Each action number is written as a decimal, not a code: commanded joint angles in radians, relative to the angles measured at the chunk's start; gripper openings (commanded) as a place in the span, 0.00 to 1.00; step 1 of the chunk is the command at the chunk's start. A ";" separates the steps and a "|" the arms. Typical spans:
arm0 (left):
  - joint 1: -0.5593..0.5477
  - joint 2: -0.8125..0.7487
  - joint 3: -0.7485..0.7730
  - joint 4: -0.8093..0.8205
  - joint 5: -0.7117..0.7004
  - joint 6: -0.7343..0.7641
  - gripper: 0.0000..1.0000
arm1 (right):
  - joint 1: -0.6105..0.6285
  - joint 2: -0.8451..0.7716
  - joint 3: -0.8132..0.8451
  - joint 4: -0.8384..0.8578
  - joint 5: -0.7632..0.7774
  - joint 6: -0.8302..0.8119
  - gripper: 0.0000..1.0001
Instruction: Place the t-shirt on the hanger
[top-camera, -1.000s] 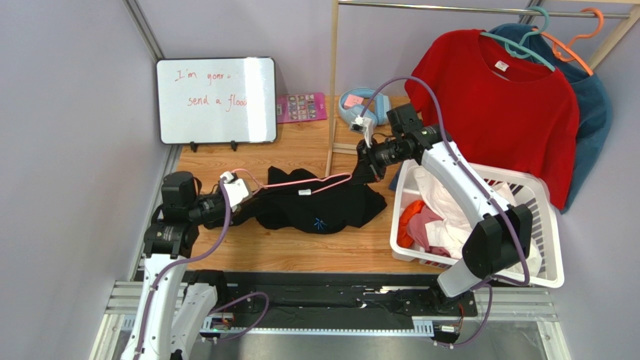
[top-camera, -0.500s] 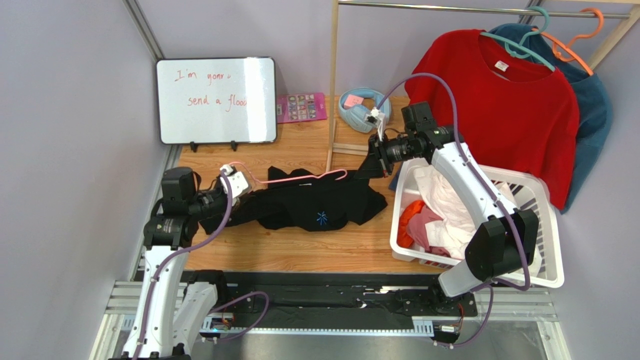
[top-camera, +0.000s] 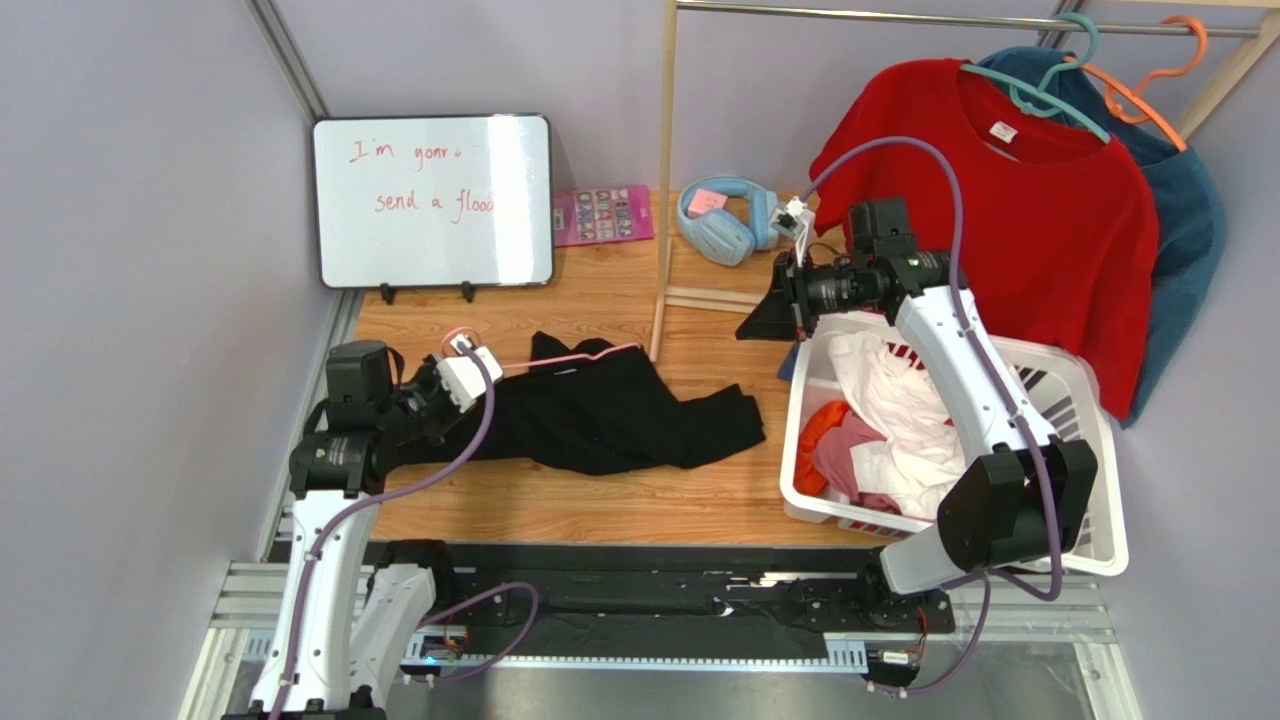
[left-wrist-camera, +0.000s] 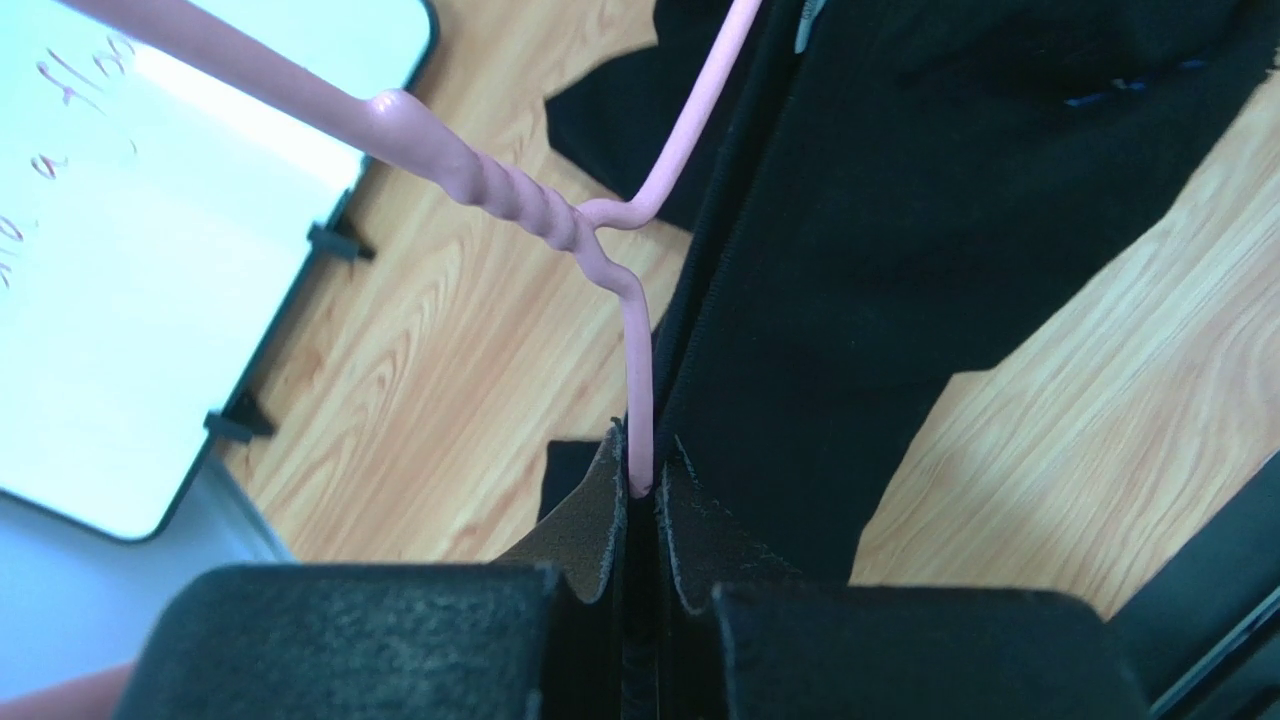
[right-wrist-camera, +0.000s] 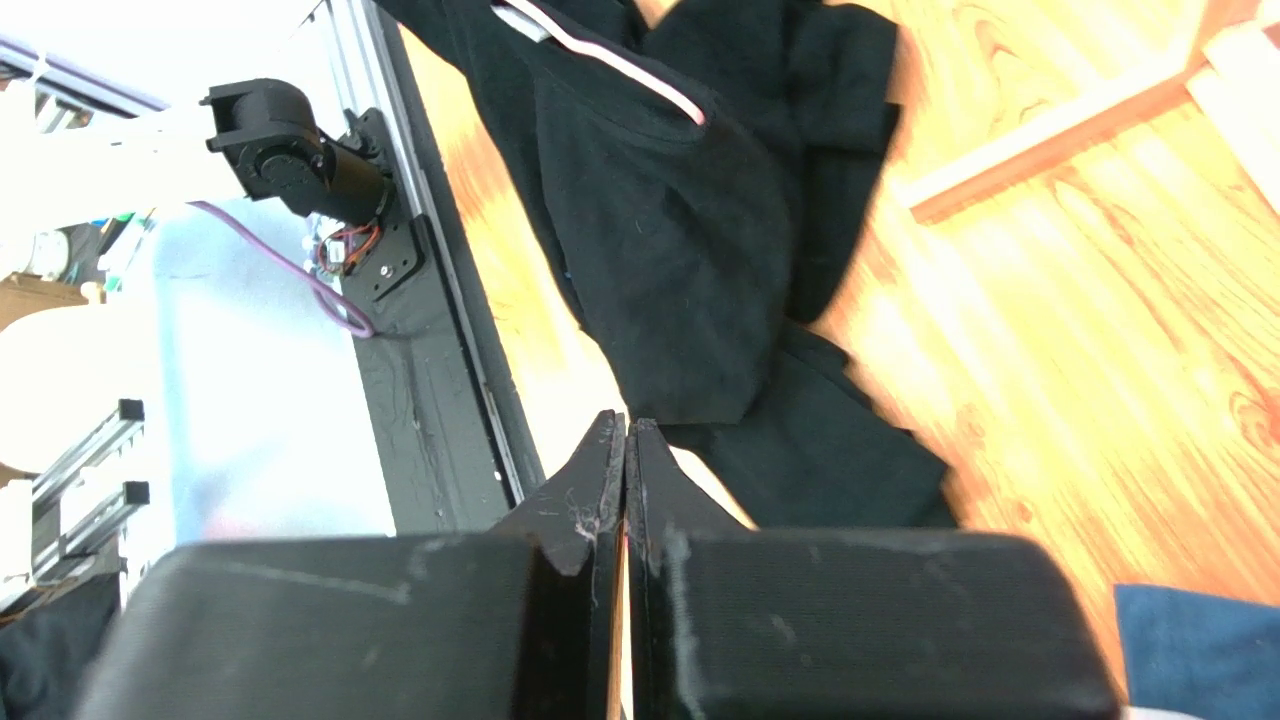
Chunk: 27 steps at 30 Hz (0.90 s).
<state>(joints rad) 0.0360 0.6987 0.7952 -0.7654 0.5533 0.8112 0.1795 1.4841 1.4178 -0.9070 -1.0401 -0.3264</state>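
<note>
The black t-shirt (top-camera: 624, 423) lies crumpled on the wooden table, its blue chest mark partly hidden. The pink hanger (top-camera: 579, 357) runs along the shirt's top edge, partly inside the cloth. My left gripper (top-camera: 496, 393) is shut on the hanger's wire just below the twisted neck (left-wrist-camera: 496, 195), next to the shirt (left-wrist-camera: 932, 225). My right gripper (top-camera: 748, 327) is shut and empty, raised to the right of the shirt. In the right wrist view the shirt (right-wrist-camera: 676, 225) and a stretch of the hanger (right-wrist-camera: 601, 60) lie beyond the closed fingertips (right-wrist-camera: 606, 450).
A white laundry basket (top-camera: 1104, 450) with clothes stands on the right under the right arm. A red t-shirt (top-camera: 1007, 210) and a teal-blue shirt (top-camera: 1187, 195) hang on the rail. A whiteboard (top-camera: 433, 200), blue headphones (top-camera: 721, 210) and a wooden rack post (top-camera: 663, 180) stand behind.
My right gripper has let go of the shirt's right end and moved up and to the right. The shirt lies crumpled, its blue mark now partly hidden. The left gripper still holds the hanger.
</note>
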 joint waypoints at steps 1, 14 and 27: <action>0.010 0.008 0.002 -0.034 -0.073 0.091 0.00 | 0.000 -0.018 0.026 0.028 -0.015 -0.002 0.00; 0.012 0.027 0.047 -0.081 0.123 0.083 0.00 | 0.244 0.039 -0.071 0.283 0.123 0.020 0.92; 0.010 0.058 0.101 -0.117 0.158 0.075 0.00 | 0.317 0.140 -0.148 0.399 0.092 -0.316 0.93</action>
<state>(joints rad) 0.0399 0.7563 0.8539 -0.8818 0.6552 0.8803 0.4885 1.6085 1.2739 -0.6186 -0.9352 -0.5217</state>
